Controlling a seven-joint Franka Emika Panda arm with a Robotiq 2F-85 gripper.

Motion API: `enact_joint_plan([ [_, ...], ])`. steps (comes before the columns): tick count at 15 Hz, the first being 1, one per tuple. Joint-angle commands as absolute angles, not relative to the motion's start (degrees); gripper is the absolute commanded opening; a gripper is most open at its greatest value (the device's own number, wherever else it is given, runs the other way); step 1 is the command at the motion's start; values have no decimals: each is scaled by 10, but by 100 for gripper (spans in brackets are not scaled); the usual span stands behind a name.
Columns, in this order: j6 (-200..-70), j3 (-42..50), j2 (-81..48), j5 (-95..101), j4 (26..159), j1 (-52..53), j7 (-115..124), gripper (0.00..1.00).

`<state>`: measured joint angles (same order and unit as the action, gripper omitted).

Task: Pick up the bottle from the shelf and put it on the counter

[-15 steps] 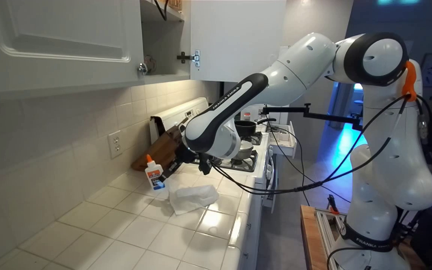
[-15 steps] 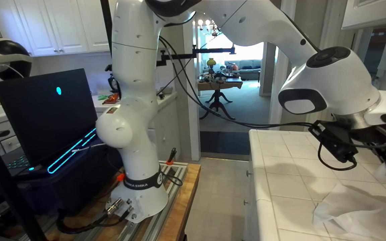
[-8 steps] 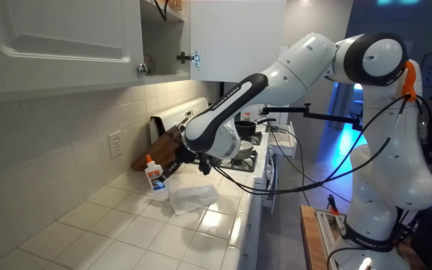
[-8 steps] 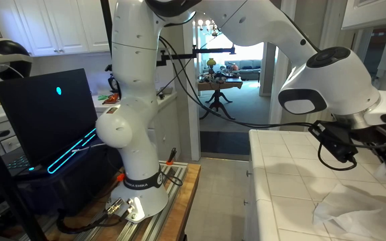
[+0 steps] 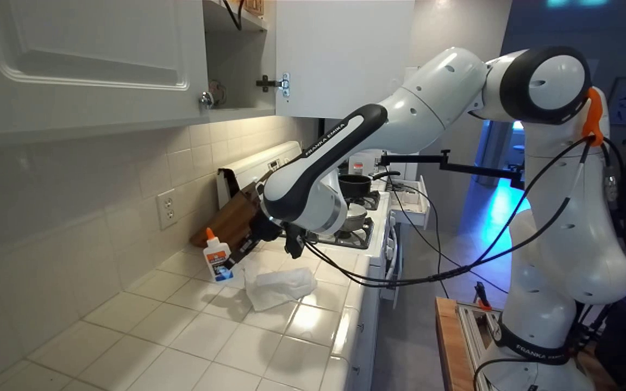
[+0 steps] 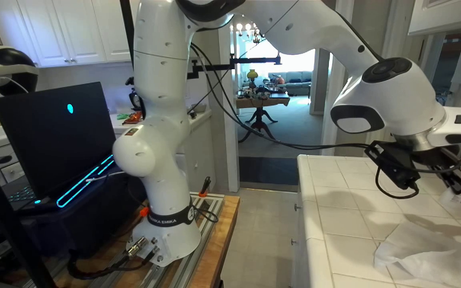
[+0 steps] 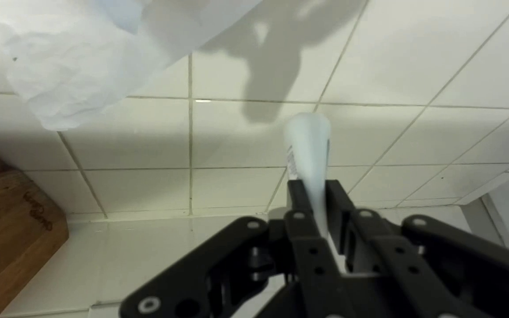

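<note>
Edging away from the knife block [image 7: 9,232], the claw [image 7: 314,187] pinches the glue btl [image 5: 217,259], so only the bench [image 5: 204,334] set-down & release prob remain.

Bottle [image 5: 217,260] (between jaws) above counter [image 5: 202,334].

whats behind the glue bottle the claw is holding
In an exterior view, the wooden knife block and tiles of the counter show behind the glue bottle. The bottle covers patches of both; anything hidden right there can't be seen.
</note>
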<state>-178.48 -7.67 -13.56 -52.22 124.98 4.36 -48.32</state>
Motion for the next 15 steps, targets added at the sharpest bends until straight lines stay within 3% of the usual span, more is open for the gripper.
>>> enact_joint_plan([
  [1,-1806,-107,-169,-556,1227,23,-524,4],
  [15,-1876,-217,-251,-538,1192,-82,-545,4],
])
